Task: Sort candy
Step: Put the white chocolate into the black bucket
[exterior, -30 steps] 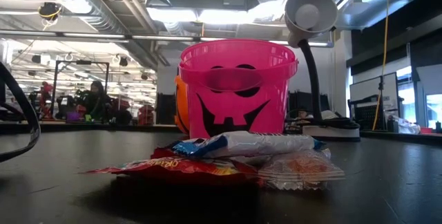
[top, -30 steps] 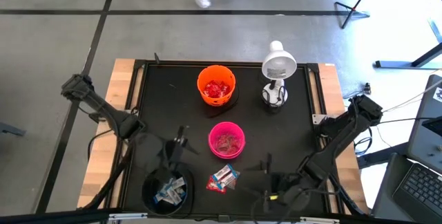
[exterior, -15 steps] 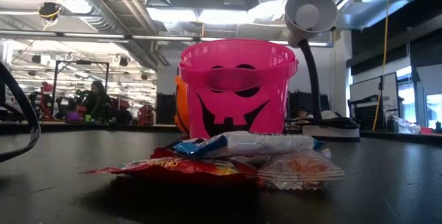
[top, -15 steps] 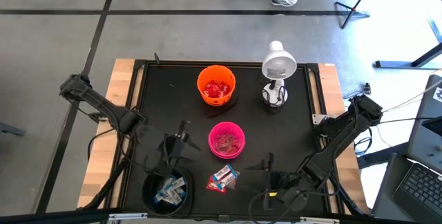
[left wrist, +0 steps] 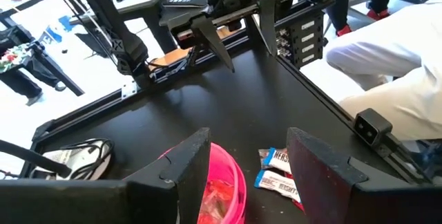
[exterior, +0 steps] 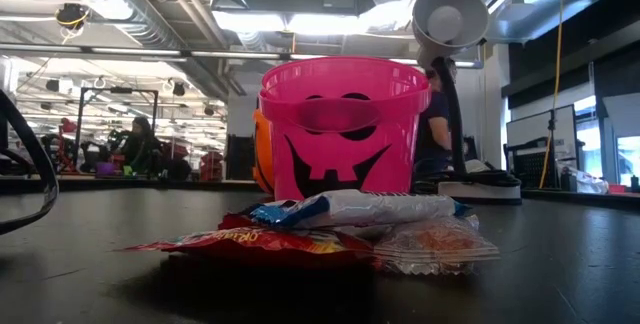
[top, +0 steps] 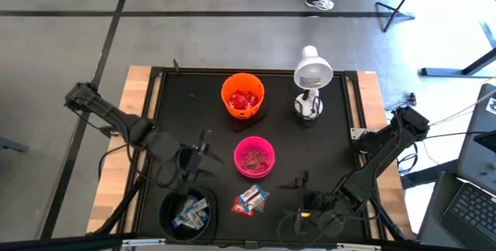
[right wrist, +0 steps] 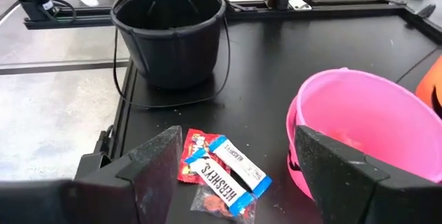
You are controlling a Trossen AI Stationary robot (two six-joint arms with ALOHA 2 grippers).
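Candy pile: 4 or so wrapped sweets (top: pixel 249 199) are lying in a small heap at the table's (top: pixel 349 127) near edge, just in front of the pink bowl (top: pixel 254 157); a red wrapper is sitting under 2 blue-and-white ones, with a clear pinkish one alongside.
Sorted so far: red sweets are sitting in the orange bowl (top: pixel 242 94), blue-and-white ones in the black bowl (top: pixel 186 214), pinkish ones in the pink bowl.
Left gripper (top: pixel 203 152): hanging beside the pink bowl with fingers spread and nothing between them.
Right gripper (top: pixel 301 183): waiting near the pile, fingers spread wide, empty.
Risk, overlap: the wrappers are lying on each other, so 1 pinch is likely lifting 2 colours together.
Risk, bowl: the pile is sitting close to the pink bowl; a wide approach is liable to nudge it.
Risk, arms: both arms heading for the pile are risking a clash.
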